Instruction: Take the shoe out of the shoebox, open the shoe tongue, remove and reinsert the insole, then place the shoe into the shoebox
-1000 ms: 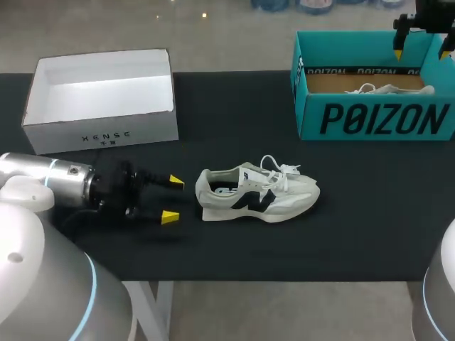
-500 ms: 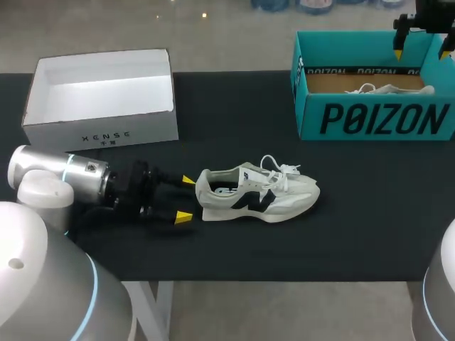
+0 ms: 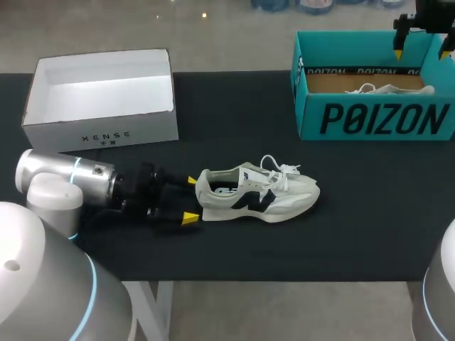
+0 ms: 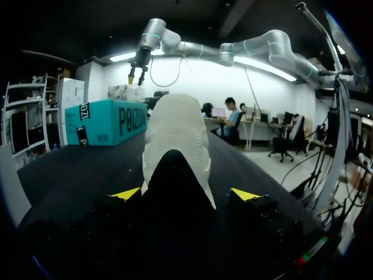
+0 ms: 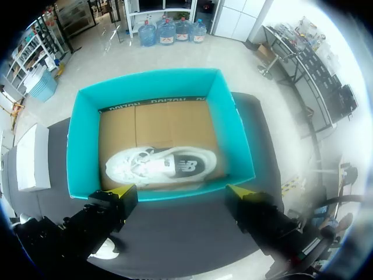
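Fingers (image 3: 190, 218) (left arm's) flank shoe (image 3: 256, 195) heel, toe pointing right.

Shoe mid-table, left gripper at its heel

The white shoe (image 3: 256, 194) points its heel toward the table's left edge. The left gripper (image 3: 190, 199) has its fingers spread just beside that heel. The teal shoebox (image 3: 377, 117) sits at the far right corner.

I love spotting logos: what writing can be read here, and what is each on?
"POIZON": large dark letters on the teal shoebox front wall, repeated smaller along its inner rim.
"XENSE": on the white box front; the tiny line beneath is too small to read.
"N": on the side of the shoe on the table.
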You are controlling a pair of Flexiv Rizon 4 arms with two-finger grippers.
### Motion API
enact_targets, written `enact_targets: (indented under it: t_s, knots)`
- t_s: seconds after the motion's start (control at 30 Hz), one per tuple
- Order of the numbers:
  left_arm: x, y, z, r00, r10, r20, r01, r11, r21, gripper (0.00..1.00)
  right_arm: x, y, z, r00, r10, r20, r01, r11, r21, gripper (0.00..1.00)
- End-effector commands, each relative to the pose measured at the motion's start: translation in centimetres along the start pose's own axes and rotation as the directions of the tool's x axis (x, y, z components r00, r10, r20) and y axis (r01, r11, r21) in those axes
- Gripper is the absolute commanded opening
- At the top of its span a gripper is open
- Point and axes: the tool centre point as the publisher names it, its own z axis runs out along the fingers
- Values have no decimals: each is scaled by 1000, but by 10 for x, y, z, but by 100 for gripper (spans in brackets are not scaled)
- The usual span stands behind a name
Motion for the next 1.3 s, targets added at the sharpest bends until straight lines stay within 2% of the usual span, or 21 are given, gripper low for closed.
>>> enact_targets:
  t_s: [0.03, 0.5, 0.53, 0.57, 0.6, 1.3]
  knots:
    - [-6, 2, 7, 1000, 7, -5, -7, 1000, 5, 100, 0, 0, 0, 1000, 0, 1, 0, 1000, 0, 100]
    - [-14, 4, 21, 999, 41, -23, -42, 999, -7, 100, 0, 0, 0, 1000, 0, 1, 0, 1000, 0, 100]
    - [-14, 6, 21, 999, 43, -23, -43, 999, -6, 75, 0, 0, 0, 1000, 0, 1, 0, 1000, 0, 100]
    - [-14, 7, 21, 999, 50, -16, -50, 999, -3, 33, 0, 0, 0, 1000, 0, 1, 0, 1000, 0, 100]
    - [-13, 8, 21, 999, 49, -16, -49, 999, -3, 0, 0, 0, 0, 1000, 0, 1, 0, 1000, 0, 100]
    - [-13, 10, 21, 999, 42, -14, -42, 999, 3, 0, 0, 0, 0, 1000, 0, 1, 0, 1000, 0, 100]
